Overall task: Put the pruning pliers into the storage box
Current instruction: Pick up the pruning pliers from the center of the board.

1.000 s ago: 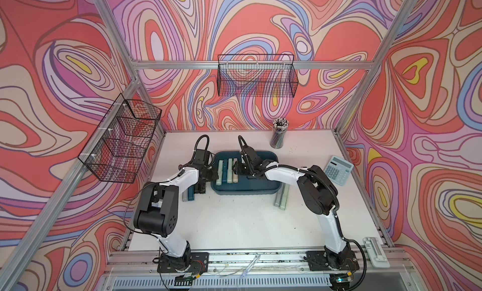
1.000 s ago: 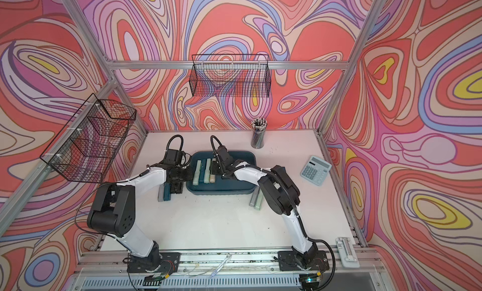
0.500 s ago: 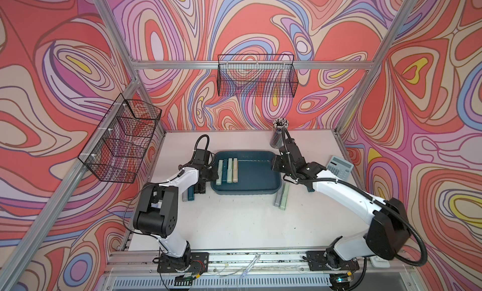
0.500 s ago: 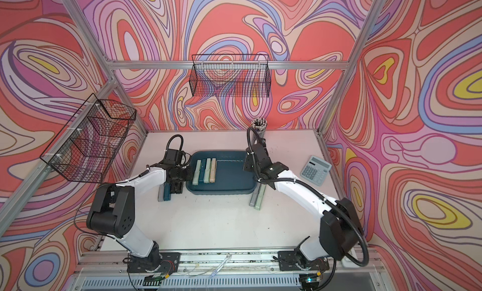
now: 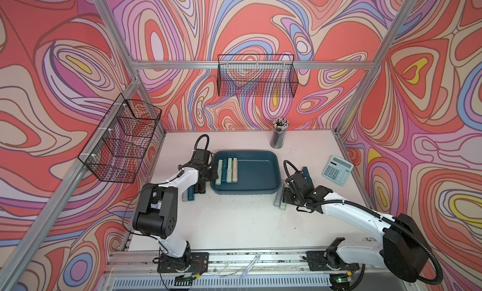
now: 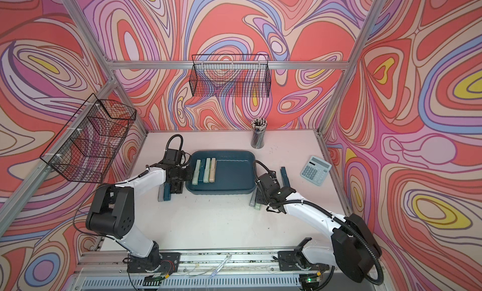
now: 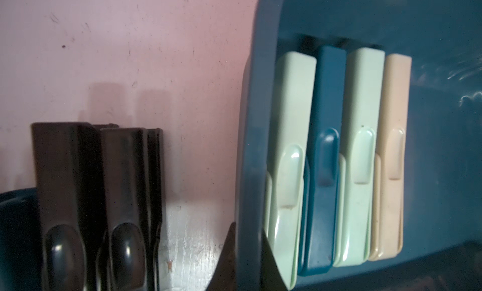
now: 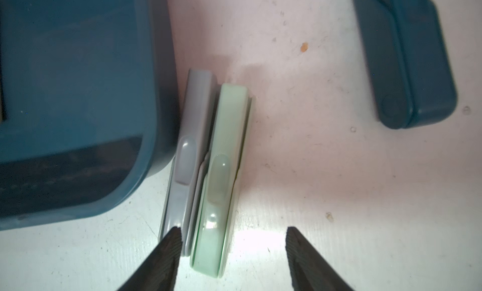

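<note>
Right wrist — mint pliers (image 8: 221, 177) slim, glossy, prob. plastic.

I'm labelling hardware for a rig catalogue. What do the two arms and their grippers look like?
Both the left arm and right arm have white tubular links between bulky black joint housings, on black base plates. Black cables loop at each wrist; the right arm also carries a ribbed black hose. The right gripper has dark, tapering fingers with finely ribbed pads.

11 pruning pliers (image 5: 229, 170), 1 storage box (image 5: 257, 173), 2 mesh baskets (image 5: 257, 80), 1 calculator (image 5: 338, 170)
</note>
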Tool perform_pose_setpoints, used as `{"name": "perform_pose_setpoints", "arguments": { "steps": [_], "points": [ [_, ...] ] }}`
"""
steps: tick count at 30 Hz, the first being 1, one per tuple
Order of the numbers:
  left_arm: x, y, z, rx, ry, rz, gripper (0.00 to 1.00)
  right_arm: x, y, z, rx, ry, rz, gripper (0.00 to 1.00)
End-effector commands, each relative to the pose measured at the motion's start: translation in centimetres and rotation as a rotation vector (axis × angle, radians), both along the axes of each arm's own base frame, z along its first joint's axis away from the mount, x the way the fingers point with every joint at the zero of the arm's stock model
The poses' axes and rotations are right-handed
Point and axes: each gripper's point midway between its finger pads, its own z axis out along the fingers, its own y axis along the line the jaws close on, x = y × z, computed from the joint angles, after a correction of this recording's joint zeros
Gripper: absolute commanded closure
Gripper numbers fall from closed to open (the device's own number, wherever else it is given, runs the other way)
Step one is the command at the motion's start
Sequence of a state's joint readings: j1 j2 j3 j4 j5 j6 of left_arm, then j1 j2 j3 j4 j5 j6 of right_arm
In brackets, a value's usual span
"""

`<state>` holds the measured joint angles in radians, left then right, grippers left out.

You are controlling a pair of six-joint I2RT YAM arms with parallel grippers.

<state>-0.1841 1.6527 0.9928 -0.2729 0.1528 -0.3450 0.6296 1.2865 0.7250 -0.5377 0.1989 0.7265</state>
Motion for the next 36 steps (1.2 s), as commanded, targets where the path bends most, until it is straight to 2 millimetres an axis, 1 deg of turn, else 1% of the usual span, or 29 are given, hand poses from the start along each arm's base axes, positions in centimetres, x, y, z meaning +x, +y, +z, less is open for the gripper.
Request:
{"name": "perform_pose_setpoints", "arguments": {
  "steps": [1,3,6,12,16,21,23,28,32,36],
  "points": [
    [1.8,-0.6,3.1,-0.035,-0.105,-0.002,1.0,-0.6,1.1,-1.7,-0.012,0.038,0.052,0.31],
    [1.7,-0.5,3.1,-0.033,-0.101,-0.002,1.0,-0.8,1.4,-2.6,-0.029,0.06,0.066,0.3],
    [1.7,-0.5,3.1,-0.03,-0.102,-0.002,1.0,-1.2,1.2,-3.8,-0.057,0.083,0.077,0.3],
    [1.7,-0.5,3.1,-0.031,-0.103,-0.001,1.0,-2.0,0.3,-4.7,-0.105,0.103,0.094,0.3],
    [1.7,-0.5,3.1,-0.03,-0.103,-0.002,1.0,-2.3,0.5,-4.4,-0.09,0.094,0.117,0.31],
    [1.8,-0.5,3.1,-0.03,-0.104,-0.001,1.0,-2.5,1.0,-2.9,-0.032,0.039,0.149,0.32],
    [1.8,-0.5,3.1,-0.033,-0.103,-0.001,1.0,-2.8,1.2,-2.6,-0.011,0.029,0.161,0.33],
    [1.7,-0.6,3.1,-0.035,-0.105,-0.003,1.0,-3.6,1.2,-3.7,-0.012,0.059,0.176,0.34],
    [1.6,-0.5,3.0,-0.032,-0.102,-0.001,1.0,-3.9,1.5,-4.2,-0.034,0.067,0.197,0.35],
    [1.6,-0.5,3.1,-0.032,-0.104,-0.001,1.0,-3.9,0.5,-4.8,-0.089,0.077,0.16,0.36]
  ]
}}
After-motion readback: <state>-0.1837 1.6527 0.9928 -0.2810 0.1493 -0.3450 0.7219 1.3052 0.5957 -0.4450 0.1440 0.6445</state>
